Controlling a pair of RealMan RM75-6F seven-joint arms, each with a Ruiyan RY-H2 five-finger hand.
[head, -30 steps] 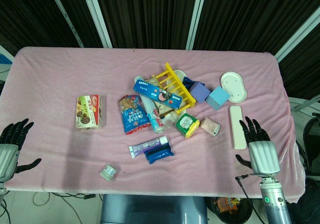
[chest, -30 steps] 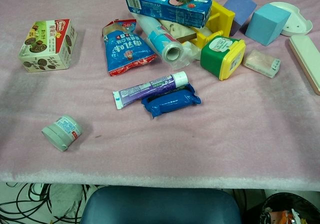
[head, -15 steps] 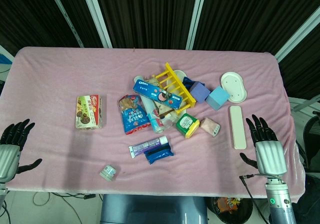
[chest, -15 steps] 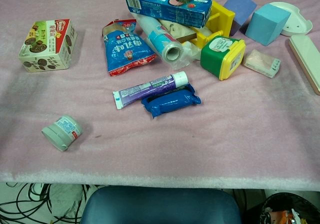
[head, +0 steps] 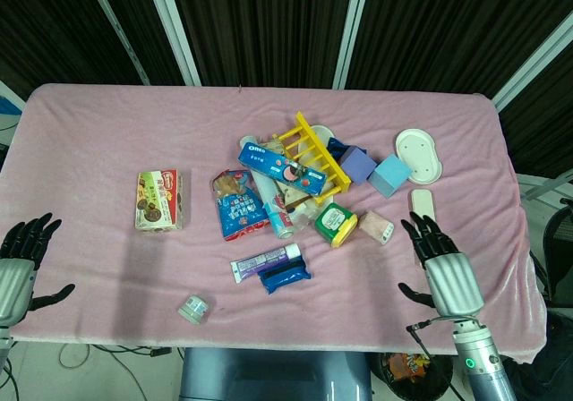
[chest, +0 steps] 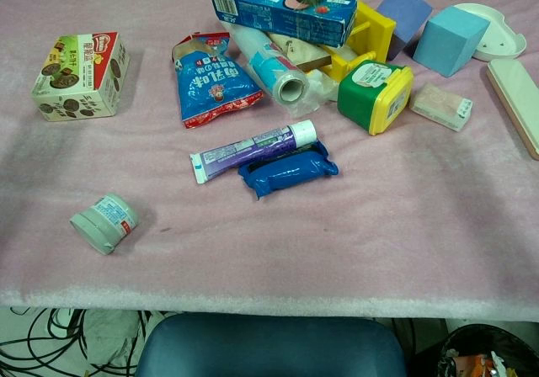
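The table is covered by a matt, fuzzy pink cloth (chest: 404, 251). A glossy blue wrapper (chest: 288, 169) and a shiny plastic tube (chest: 251, 151) are seen; the right hand (head: 445, 273) looks of smooth grey metal.

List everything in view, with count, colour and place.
table cloth: one, pink, covers the table
biscuit box: one, cream and red, left
snack bag: one, blue and red, centre
Oreo box: one, blue, on the pile
rack: one, yellow, centre
film roll: one, clear, under the Oreo box
lidded tub: one, green and yellow
blocks: two, purple and light blue
soap bar: one, pink
dish: one, white, right
tube: one, purple
pouch: one, dark blue
small jar: one, pale green, front
left hand: open, left edge
right hand: open, front right
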